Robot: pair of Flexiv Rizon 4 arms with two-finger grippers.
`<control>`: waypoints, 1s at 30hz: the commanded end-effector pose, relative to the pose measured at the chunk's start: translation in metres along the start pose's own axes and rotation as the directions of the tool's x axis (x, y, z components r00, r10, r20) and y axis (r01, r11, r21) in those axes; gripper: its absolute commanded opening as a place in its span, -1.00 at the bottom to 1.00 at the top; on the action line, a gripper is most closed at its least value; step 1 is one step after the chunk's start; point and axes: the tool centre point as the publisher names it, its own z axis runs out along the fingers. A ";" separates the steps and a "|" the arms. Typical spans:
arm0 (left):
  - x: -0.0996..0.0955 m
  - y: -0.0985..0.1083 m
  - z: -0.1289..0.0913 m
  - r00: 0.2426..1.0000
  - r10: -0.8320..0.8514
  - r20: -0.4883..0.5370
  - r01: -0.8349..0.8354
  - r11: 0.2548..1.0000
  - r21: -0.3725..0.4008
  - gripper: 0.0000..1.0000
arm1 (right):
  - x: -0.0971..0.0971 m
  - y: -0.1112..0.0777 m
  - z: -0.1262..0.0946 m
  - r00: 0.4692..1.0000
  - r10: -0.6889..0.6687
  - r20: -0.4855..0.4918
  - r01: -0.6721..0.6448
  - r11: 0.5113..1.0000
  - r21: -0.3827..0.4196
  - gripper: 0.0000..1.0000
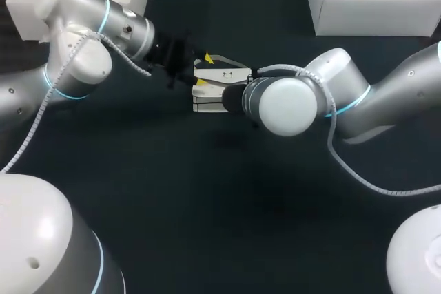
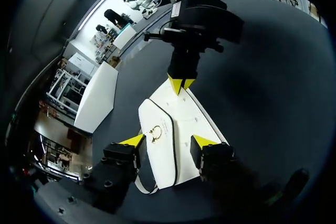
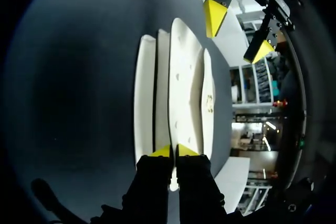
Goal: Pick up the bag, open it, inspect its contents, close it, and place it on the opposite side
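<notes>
at mid-table (image 1: pixel 207 191), a white handbag (image 1: pixel 217 74) is pinched at one end by the right gripper (image 3: pixel 173 151), fingers clamped; its other end is straddled by the left gripper (image 2: pixel 169 141), fingers spread apart.

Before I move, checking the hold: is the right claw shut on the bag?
Yes, the right claw pinches a panel of the white bag between its yellow tips.
</notes>
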 end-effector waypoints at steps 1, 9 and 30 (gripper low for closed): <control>-0.001 0.003 0.015 1.000 0.010 -0.007 -0.010 1.000 -0.004 -0.06 | 0.004 -0.001 0.001 0.992 0.001 0.127 0.001 1.000 -0.009 -1.00; 0.000 0.008 0.029 0.999 0.030 -0.031 -0.032 0.999 -0.041 -0.12 | 0.004 -0.001 0.001 0.992 0.001 0.127 0.001 1.000 -0.009 -1.00; -0.003 0.021 0.050 0.998 0.041 -0.038 -0.044 0.994 -0.097 -0.33 | 0.004 -0.001 0.001 0.992 0.001 0.127 0.001 1.000 -0.009 -1.00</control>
